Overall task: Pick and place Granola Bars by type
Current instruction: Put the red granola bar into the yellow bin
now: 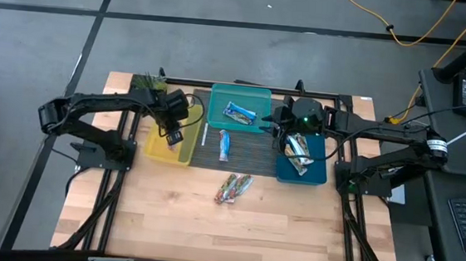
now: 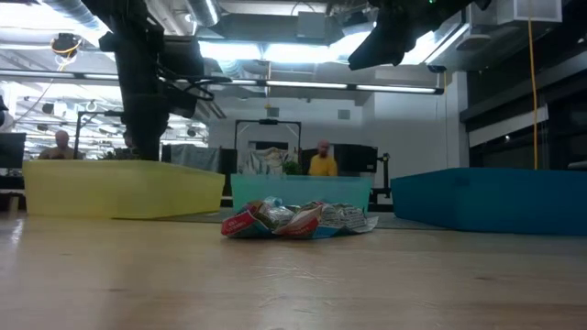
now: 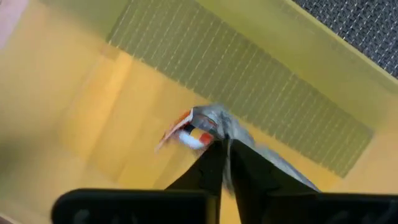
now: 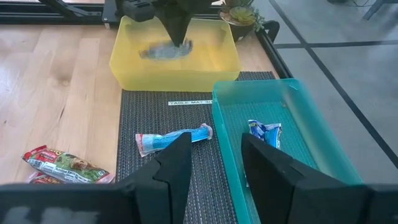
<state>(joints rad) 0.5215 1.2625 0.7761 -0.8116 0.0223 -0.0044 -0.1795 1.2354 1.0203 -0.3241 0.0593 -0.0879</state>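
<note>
While my left claw [image 3: 222, 155] hangs inside the yellow bin [image 1: 183, 153], its fingers are pinched together on a reddish-wrapped bar [image 3: 193, 127]: step in hand, I judge, is delivery of this bar into that bin.

Next move: part the fingers, let the bar fall to the bin floor, lift straight up past the walls.

Right claw [image 4: 214, 168]: partly open, nothing between the fingers, waiting above the near corner of the teal bin [image 1: 218, 104] and the dark mat [image 1: 252, 155].

Bars on hand:
- one blue-white bar [image 1: 239, 112] in the teal bin;
- one blue-white bar [image 1: 223, 145] loose on the mat, between the yellow bin and the blue bin [image 1: 319, 176];
- tan-green bars [image 1: 299, 152] in the blue bin, count unclear;
- a small cluster of bars [image 1: 233, 189] on the bare wooden table [image 1: 168, 217], just clear of the mat's front edge.

Room: open table in front of the bins; the bin walls stand close on either side of the mat, and the two arms work near each other there.
</note>
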